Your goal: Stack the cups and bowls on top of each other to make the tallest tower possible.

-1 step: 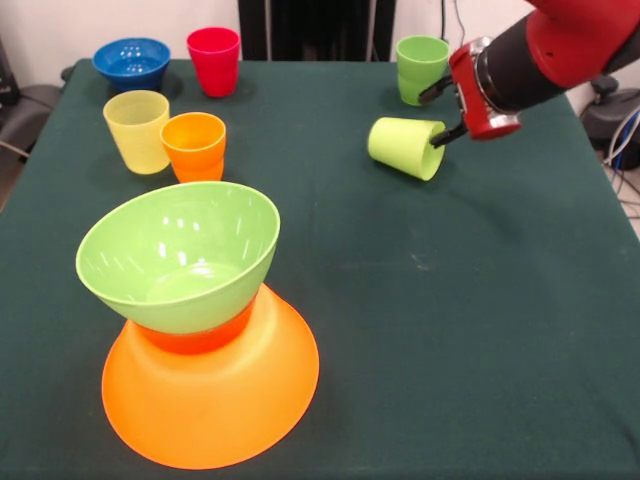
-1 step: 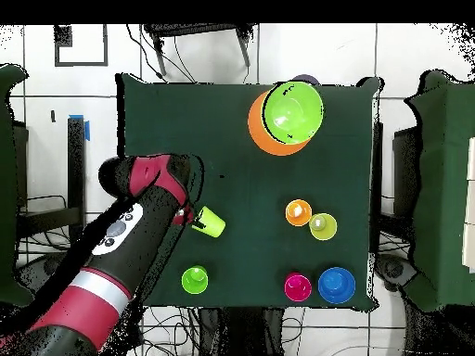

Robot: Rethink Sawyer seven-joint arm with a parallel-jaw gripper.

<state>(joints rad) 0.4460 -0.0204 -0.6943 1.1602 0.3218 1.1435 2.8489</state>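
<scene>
Your tower has three bowls so far: the wide inverted translucent orange plastic bowl, a small orange-red one, and the glossy lime green bowl on top. Your gripper is open at the rim of a tipped lime green plastic cup; the other cups and the blue bowl remain unstacked.

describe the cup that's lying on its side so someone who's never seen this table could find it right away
Start at the red and black robot arm reaching over the green table. Right at the gripper, with the jaws at its mouth, is a lime green cup. It is the only cup tipped on its side; the darker green cup behind it, like every other cup, stands upright.
</scene>
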